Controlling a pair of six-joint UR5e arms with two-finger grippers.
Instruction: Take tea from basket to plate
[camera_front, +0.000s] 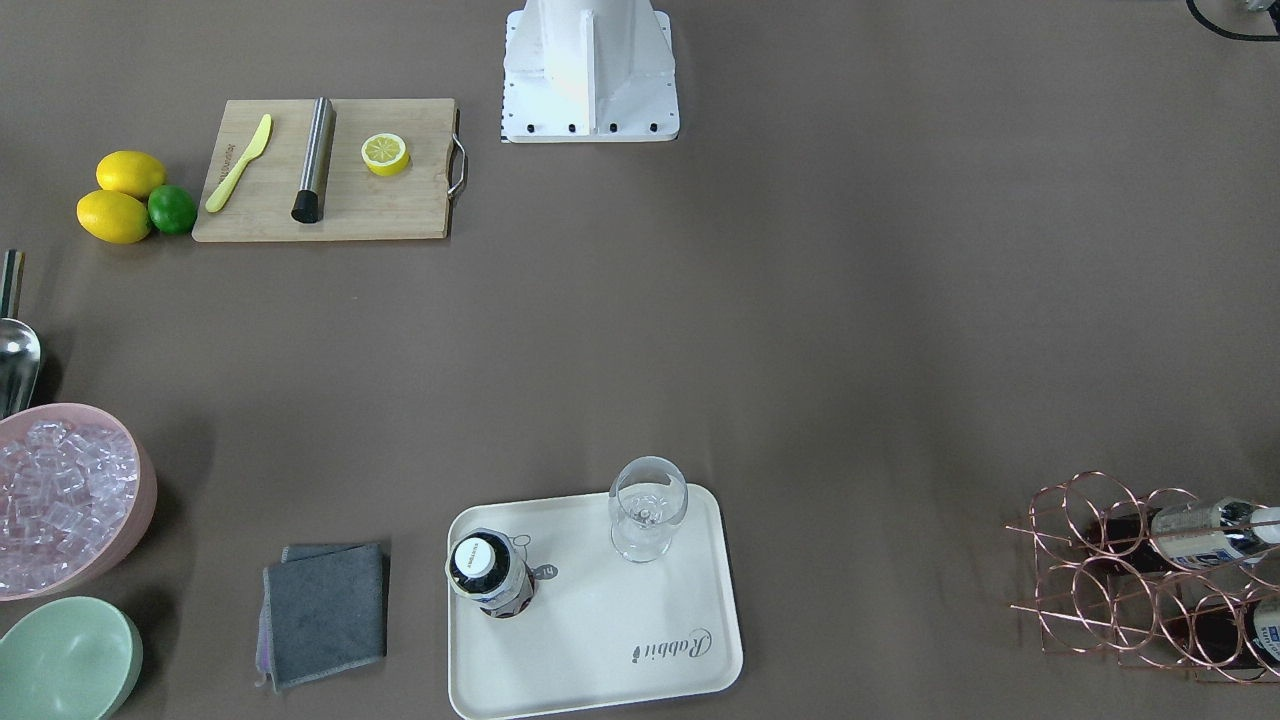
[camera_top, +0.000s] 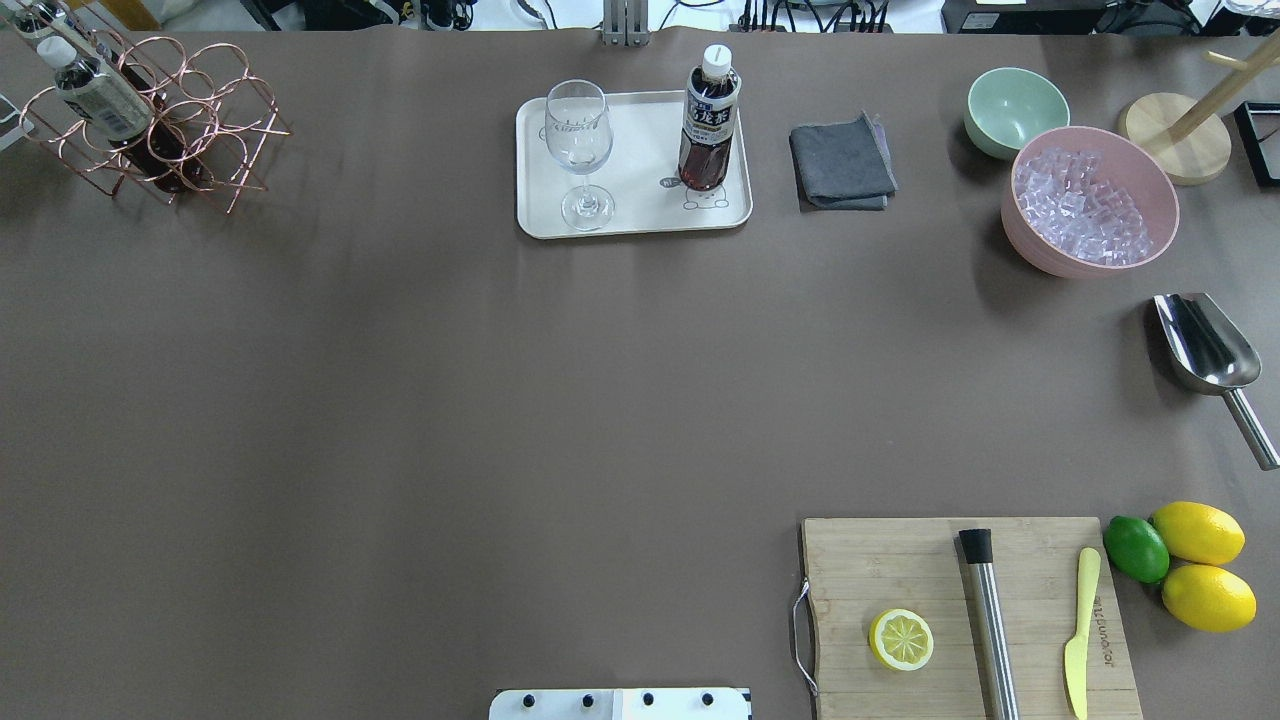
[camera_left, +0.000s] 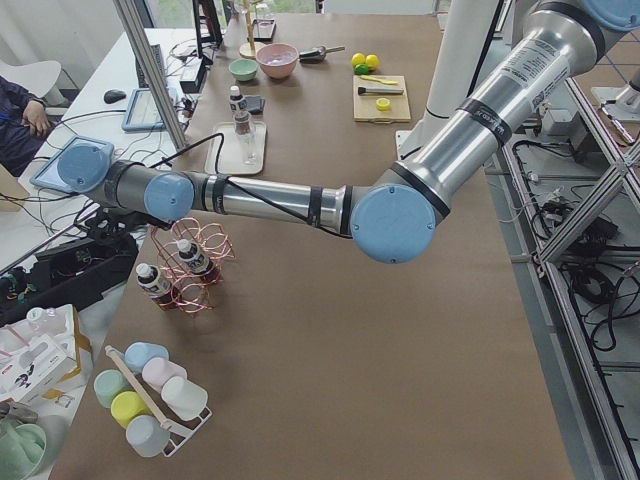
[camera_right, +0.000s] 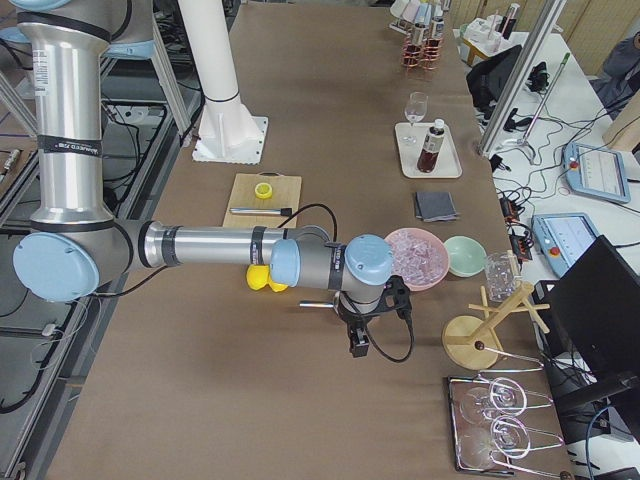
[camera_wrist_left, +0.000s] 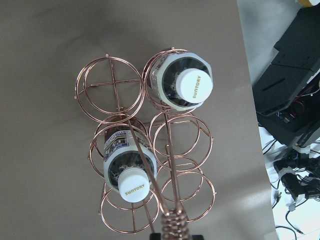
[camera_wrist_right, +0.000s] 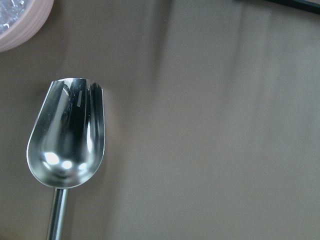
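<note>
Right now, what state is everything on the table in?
Tea bottle on the tray, upright, capped.
Tray, holds that bottle and the glass.
Stemmed glass, upright, empty.
Wire basket, upright, two capped bottles, four rings empty.
Pink bowl, full of ice.
Green bowl, empty.
Scoop, empty, lying flat.
Lemon half, cut face up.
Grey cloth, folded.

Overhead view. A cutting board (camera_top: 900, 560) at the table's 5 o'clock carried a lemon half (camera_top: 901, 640), steel rod (camera_top: 990, 625) and yellow knife (camera_top: 1079, 630). At its 3 o'clock lay a lime (camera_top: 1136, 549) and two lemons (camera_top: 1198, 532). At 1 o'clock sat a pink bowl (camera_top: 1030, 240) (filled with ice cubes (camera_top: 1080, 205)), with a green bowl (camera_top: 1015, 108) at its 11 o'clock and a metal scoop (camera_top: 1205, 345) at its 5 o'clock. At 12 o'clock stood a stemmed glass (camera_top: 577, 150), with a folded grey cloth (camera_top: 842, 162) at its 3 o'clock.
</note>
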